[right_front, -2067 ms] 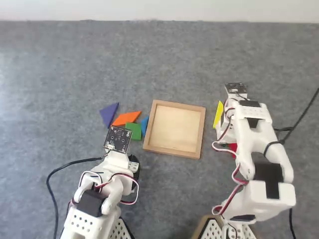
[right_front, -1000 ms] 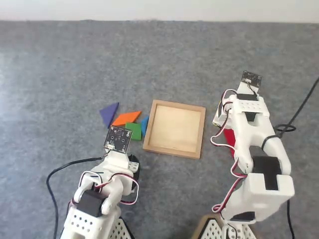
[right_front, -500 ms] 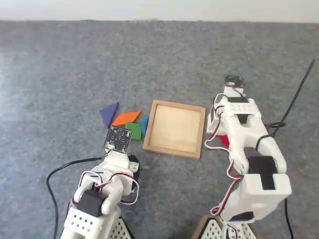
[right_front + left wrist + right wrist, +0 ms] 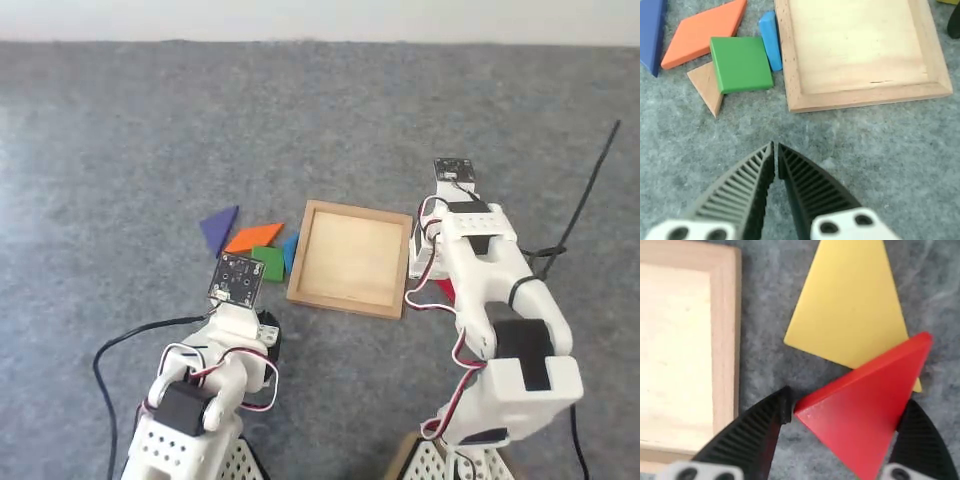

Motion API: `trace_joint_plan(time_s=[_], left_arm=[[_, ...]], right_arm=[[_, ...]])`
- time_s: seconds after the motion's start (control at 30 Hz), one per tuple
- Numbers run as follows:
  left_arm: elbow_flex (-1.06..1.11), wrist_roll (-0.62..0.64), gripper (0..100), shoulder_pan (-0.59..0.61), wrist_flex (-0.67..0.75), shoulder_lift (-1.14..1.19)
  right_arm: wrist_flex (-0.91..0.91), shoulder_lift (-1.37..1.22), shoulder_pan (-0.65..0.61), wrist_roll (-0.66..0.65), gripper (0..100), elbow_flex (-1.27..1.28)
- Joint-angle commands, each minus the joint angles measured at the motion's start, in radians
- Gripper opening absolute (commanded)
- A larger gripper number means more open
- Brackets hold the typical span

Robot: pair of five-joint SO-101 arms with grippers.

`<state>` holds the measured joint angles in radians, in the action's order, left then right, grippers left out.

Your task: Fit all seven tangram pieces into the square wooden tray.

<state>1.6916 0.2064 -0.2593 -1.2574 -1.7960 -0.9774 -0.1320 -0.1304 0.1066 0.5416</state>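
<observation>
While beside tray (image 4: 725, 340) edge, pincer (image 4: 847, 410) around triangle (image 4: 862, 412)

grey felt table (image 4: 150, 130) carries wooden tray (image 4: 298, 255), green piece (image 4: 740, 64), yellow piece (image 4: 850, 310).

Light: bright, even, diffuse over the grey bench (image 4: 120, 130). Shadows: soft, narrow, along the wooden tray (image 4: 297, 262) rim and beneath the arms. Right wrist view: red triangle (image 4: 860, 405) and yellow triangle (image 4: 850, 310), flat faces evenly lit.

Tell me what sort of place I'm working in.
Likely a robotics test bench: a small left arm and right arm with bare wiring, a grey mat, and a tray with tangram pieces beside it.
</observation>
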Motion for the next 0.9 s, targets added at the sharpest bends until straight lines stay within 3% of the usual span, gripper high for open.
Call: trace_joint_plan(time_s=[0.0, 0.4, 0.73, 0.87], left_arm=[[-0.008, 0.006, 1, -0.005, -0.003, -0.018], [-0.008, 0.006, 1, -0.005, -0.003, -0.018], [-0.008, 0.006, 1, -0.005, -0.003, -0.018], [-0.008, 0.006, 1, -0.005, -0.003, -0.018]], right_arm=[[-0.019, 0.058, -0.015, -0.014, 34.3, 0.002], [-0.021, 0.053, 0.021, -0.115, 34.2, 0.009], [-0.085, -0.068, 0.021, -0.109, 33.3, -0.080], [-0.094, -0.067, 0.021, -0.106, 17.6, -0.083]])
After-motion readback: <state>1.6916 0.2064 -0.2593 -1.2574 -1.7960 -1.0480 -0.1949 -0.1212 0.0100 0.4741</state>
